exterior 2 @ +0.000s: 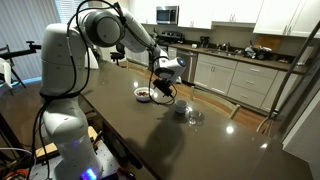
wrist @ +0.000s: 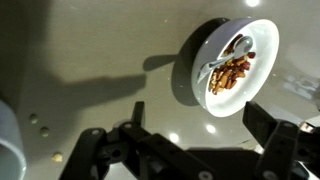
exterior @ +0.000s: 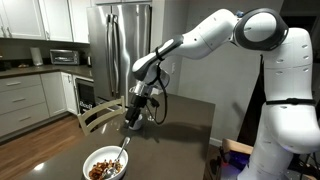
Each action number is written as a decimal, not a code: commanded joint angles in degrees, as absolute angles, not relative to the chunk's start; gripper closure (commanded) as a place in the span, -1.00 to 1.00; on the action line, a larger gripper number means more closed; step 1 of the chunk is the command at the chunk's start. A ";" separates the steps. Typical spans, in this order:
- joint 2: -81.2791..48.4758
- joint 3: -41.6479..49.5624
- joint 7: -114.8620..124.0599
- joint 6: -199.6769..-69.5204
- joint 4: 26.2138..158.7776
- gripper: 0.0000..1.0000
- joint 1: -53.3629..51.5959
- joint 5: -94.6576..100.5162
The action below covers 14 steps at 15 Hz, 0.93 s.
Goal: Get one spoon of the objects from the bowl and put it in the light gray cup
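The wide white bowl stands on the dark table and holds the heap of brown objects. The silvery spoon rests in the bowl with its handle leaning over the rim; it also shows in the wrist view. My gripper hangs above and beside the bowl, open and empty, its two fingers spread wide in the wrist view. The light gray cup stands on the table on the gripper's other side from the bowl.
A small clear glass stands next to the cup. A few crumbs lie on the table. A pale rounded edge shows at the left of the wrist view. A wooden chair stands at the table's far edge.
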<state>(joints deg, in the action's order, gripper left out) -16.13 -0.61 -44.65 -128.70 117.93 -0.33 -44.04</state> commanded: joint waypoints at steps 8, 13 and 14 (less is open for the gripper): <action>-1.58 -1.11 -21.19 -137.00 123.55 -1.00 -1.36 -11.69; 3.59 -1.15 -13.53 -130.53 121.98 -1.00 -1.23 -1.18; 4.42 -1.21 -12.61 -128.34 121.69 -1.00 -1.26 -0.36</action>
